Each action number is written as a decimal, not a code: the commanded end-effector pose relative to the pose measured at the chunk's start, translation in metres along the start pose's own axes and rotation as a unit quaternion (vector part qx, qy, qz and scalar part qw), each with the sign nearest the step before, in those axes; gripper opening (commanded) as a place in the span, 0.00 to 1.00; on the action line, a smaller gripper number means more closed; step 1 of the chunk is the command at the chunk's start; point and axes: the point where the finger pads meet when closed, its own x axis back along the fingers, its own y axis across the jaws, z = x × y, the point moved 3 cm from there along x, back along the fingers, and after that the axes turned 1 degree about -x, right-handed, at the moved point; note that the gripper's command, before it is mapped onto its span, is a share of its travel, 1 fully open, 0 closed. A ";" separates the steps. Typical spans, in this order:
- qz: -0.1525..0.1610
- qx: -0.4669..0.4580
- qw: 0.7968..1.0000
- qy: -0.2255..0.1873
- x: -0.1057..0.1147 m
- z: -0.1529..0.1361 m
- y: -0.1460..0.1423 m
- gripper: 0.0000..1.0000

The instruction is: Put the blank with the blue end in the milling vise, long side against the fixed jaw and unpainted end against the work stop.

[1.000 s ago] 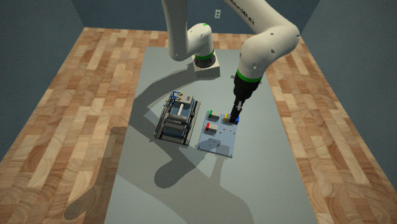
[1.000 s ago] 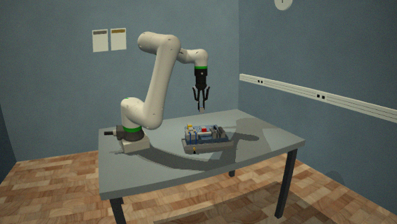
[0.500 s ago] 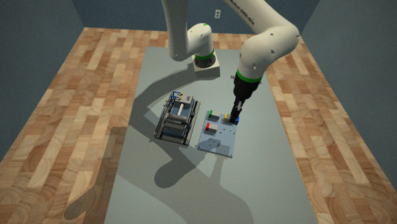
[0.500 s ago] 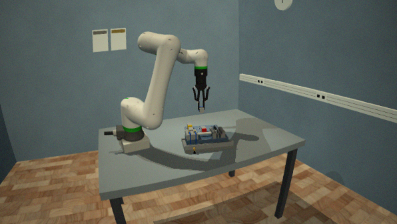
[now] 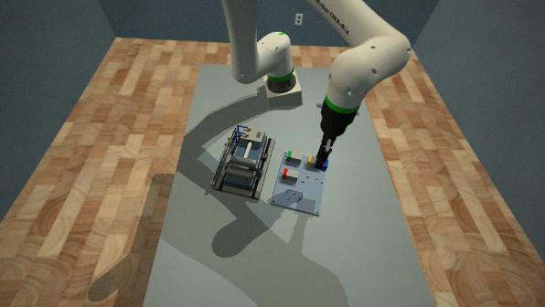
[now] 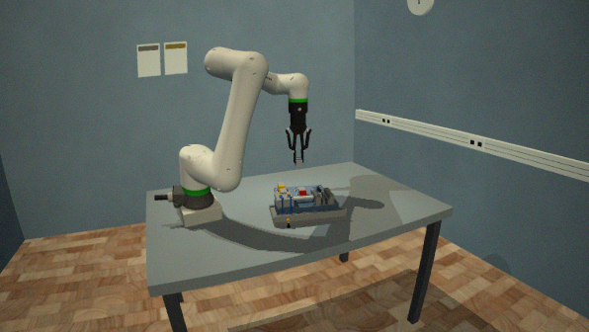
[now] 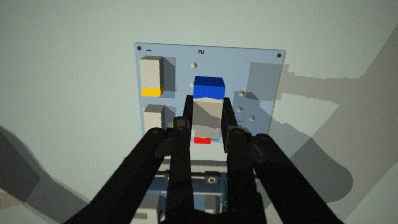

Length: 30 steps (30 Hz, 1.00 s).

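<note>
My gripper [image 7: 207,107] is shut on the blank with the blue end [image 7: 208,102] and holds it high above the plate [image 5: 298,183]. In the side view the gripper [image 6: 298,157] hangs well above the table with the blank at its fingertips. The blue end [image 5: 325,164] shows beside the fingers from above. The milling vise [image 5: 243,161] stands left of the plate, with its hoses at the far end. It also shows at the bottom of the wrist view [image 7: 200,190], partly hidden by the fingers.
Three other blanks lie on the plate: one with a yellow end [image 7: 152,76], one with a green end [image 5: 293,157], one with a red end [image 5: 290,174]. Small pins [image 7: 246,106] stand on the plate. The robot base [image 5: 283,89] is behind the vise.
</note>
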 end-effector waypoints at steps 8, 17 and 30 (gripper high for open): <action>-0.001 -0.078 0.997 0.001 0.000 0.000 0.000 0.10; 0.000 -0.123 0.992 0.001 0.000 0.000 0.000 0.10; 0.000 -0.214 0.977 0.001 0.000 0.000 0.000 0.10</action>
